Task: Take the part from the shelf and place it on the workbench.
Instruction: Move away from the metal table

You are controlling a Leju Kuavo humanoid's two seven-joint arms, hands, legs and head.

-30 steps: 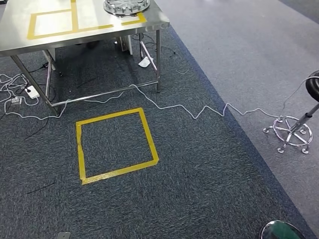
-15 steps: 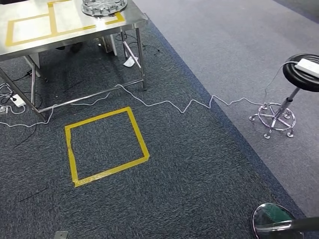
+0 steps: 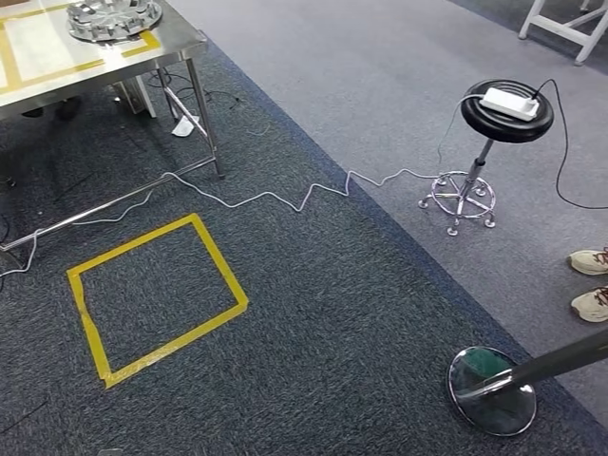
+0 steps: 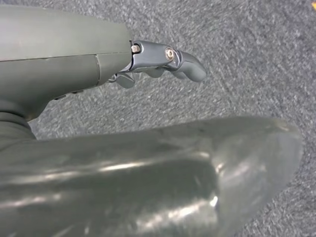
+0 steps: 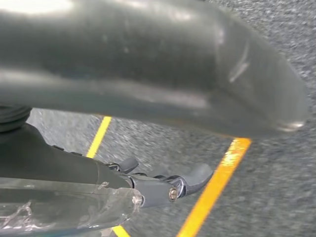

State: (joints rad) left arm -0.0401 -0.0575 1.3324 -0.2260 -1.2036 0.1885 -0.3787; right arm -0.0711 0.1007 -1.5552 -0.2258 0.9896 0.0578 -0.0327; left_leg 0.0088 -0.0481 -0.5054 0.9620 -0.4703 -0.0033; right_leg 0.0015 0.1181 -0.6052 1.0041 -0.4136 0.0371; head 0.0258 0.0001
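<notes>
Part [image 3: 113, 19], round ribbed silver metal, lies on workbench [image 3: 43, 81].

Steel workbench [image 3: 172, 46] carries round metal part [image 3: 115, 19]; carpet floor [image 3: 344, 313] bears yellow tape square [image 3: 154, 299].

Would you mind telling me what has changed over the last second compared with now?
The head view has swung to the right: the steel workbench and yellow tape square slid left in the picture, while a person's shoes came into sight. The things themselves stayed put. Both hands hang over the carpet, holding nothing.
</notes>
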